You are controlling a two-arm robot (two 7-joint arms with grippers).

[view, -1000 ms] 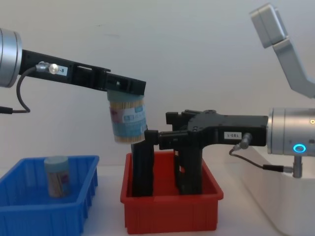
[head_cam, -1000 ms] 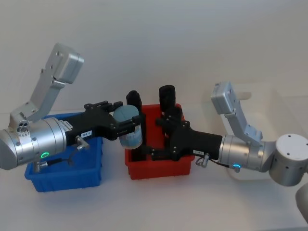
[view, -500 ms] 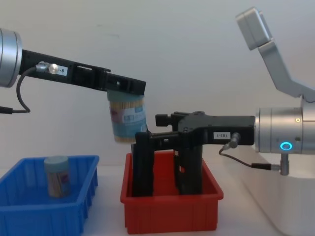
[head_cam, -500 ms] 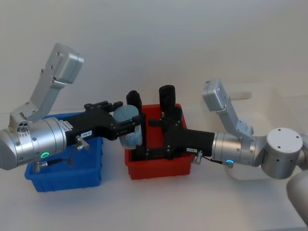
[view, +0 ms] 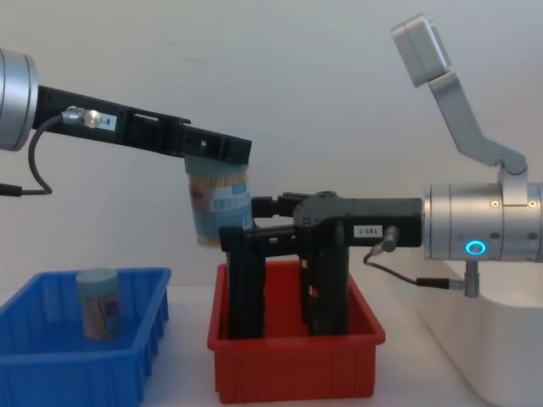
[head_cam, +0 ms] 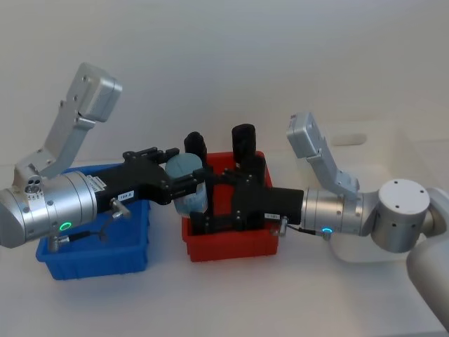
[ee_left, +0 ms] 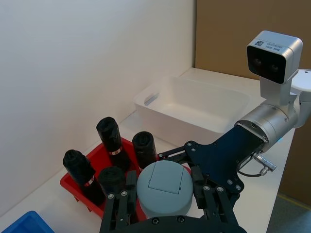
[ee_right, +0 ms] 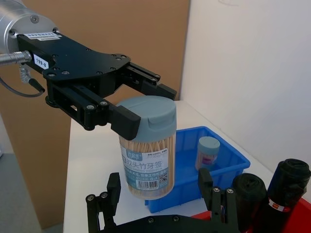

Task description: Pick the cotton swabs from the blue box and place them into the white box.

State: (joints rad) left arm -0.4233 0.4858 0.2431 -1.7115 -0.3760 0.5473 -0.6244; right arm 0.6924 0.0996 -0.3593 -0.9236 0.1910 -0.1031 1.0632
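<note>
Jaws of left gripper clamp clear cylindrical cotton swabs; right gripper spread wide.

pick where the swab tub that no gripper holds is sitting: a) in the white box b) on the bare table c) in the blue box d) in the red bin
c: the loose tub stands upright inside the blue box, while the left gripper grips the held tub by its lid up in the air.
</note>
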